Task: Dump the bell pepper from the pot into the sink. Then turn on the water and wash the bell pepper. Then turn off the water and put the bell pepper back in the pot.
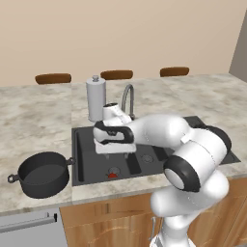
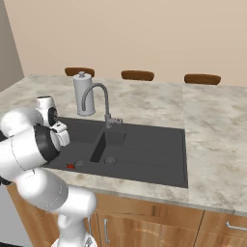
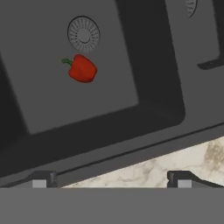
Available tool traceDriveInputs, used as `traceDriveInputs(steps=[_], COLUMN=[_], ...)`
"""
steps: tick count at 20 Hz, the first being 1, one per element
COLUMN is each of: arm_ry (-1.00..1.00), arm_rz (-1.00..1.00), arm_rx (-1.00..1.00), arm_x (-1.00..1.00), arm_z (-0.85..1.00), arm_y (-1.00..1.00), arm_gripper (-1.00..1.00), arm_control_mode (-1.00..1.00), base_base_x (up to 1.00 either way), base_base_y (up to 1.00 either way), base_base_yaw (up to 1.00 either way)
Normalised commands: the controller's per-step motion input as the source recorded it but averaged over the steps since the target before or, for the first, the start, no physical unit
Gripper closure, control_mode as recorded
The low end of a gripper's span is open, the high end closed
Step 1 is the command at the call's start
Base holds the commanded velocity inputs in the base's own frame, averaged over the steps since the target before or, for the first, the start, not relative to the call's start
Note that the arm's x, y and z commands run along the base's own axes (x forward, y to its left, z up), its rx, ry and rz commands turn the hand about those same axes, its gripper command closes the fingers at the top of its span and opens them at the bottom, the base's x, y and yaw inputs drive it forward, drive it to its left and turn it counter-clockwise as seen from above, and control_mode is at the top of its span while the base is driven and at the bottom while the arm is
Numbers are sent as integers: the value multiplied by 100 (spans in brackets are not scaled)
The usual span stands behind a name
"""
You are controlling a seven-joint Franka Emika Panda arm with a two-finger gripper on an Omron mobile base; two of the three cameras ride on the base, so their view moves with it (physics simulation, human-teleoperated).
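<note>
The marble desk (image 1: pixel 38 111) stretches across the whole middle of the left base view, wood cabinet fronts running below it along the bottom. Set into it, centre frame, is the black sink (image 1: pixel 84 137) — two bowls, the bigger one on the left side of the picture, each with a round drain (image 3: pixel 83 34). The white arm sweeps up from the lower right of that view and reaches over the sink, its gripper (image 1: pixel 113 153) hanging above the larger bowl.

Over at the lower left of the left base view sits the pot (image 1: pixel 42 174), dark grey and shallow, upright on the desk just beside the sink's left rim, nothing visible inside it. Behind the sink, upper centre, a tall silver canister (image 1: pixel 95 98) stands next to the grey gooseneck faucet (image 1: pixel 127 99) — no stream coming from the spout. Three brown chair backs (image 1: pixel 53 77) line the far edge of the desk.

Now the hand view: the jaws stand wide apart, tips at the bottom corners of the frame, gripping nothing. And there it is, upper left of that view — the bell pepper (image 3: pixel 82 68), bright red with a green stem, lying on the floor of the larger bowl just beside the drain. From the left base view it shows as a red speck at the bowl's near edge.
</note>
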Motion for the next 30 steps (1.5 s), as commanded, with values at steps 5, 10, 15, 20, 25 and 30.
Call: traceDriveInputs(steps=[5, 10, 15, 20, 25, 30], arm_ry=[6, 2, 3, 7, 7, 7], arm_rz=[7, 6, 6, 1, 0, 0], arm_rx=[0, -2, -1, 0, 0, 0], arm_x=[20, 20, 17, 20, 9, 0], arm_z=[-33, -32, -34, -35, -26, -29], arm_y=[0, 0, 0, 0, 0, 0], arm_gripper=[-100, -100, -100, -100, -100, -100], arm_control_mode=[-100, -100, -100, -100, -100, -100], base_base_x=[0, 0, 0, 0, 0, 0], base_base_y=[0, 0, 0, 0, 0, 0], base_base_yaw=[0, 0, 0, 0, 0, 0])
